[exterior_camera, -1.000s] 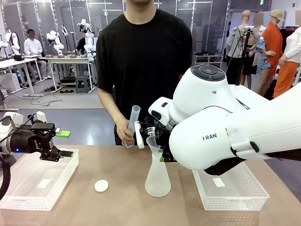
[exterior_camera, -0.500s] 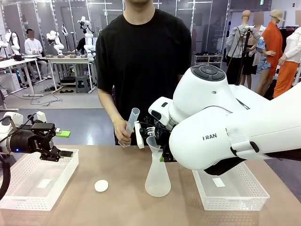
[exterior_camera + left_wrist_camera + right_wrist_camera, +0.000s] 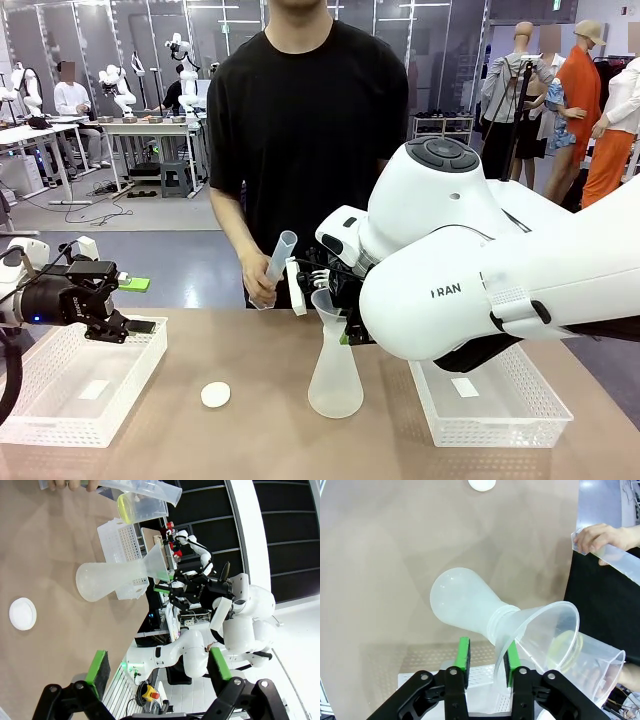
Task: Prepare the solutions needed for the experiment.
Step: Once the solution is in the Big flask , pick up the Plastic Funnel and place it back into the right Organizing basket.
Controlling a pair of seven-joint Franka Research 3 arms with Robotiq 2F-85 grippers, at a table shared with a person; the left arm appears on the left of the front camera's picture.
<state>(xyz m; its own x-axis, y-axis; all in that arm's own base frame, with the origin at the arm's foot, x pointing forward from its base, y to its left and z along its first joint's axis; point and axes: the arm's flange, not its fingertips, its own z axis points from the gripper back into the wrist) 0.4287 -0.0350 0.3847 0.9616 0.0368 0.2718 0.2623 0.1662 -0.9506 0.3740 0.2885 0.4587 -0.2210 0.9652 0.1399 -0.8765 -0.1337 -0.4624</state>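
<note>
Toward the table's (image 3: 250,440) far edge, just behind the funnel (image 3: 324,300), the solutions (image 3: 129,507) lie as a shallow pale yellow layer in the bottom of a clear beaker (image 3: 152,512). The beaker is lifted off the table, apparently in the person's grasp, with its mouth near the funnel's rim.

The funnel sits in the neck of the frosted conical flask (image 3: 335,380), which stands upright near the table's middle. I see no liquid in the flask, though its frosting makes that hard to tell.

The right gripper (image 3: 487,652) is at the flask's neck. Its green pads are set narrow on either side of the funnel's lower edge, and whether they actually clamp it I cannot tell.

The person's hand (image 3: 262,280) holds a measuring cylinder (image 3: 280,250) tilted above the far edge. It looks empty.

A small white cap (image 3: 215,395) lies on the table just left of the flask. A white basket (image 3: 60,425) sits at the left edge and another (image 3: 490,430) at the right edge, each holding only a small white slip. The left gripper (image 3: 157,655) hovers over the left basket's far rim, jaws wide and holding nothing.

The step in hand looks like pouring the yellow liquid through the funnel into the flask. That calls for the funnel and flask to be kept steady and upright while the beaker tips over the rim.
</note>
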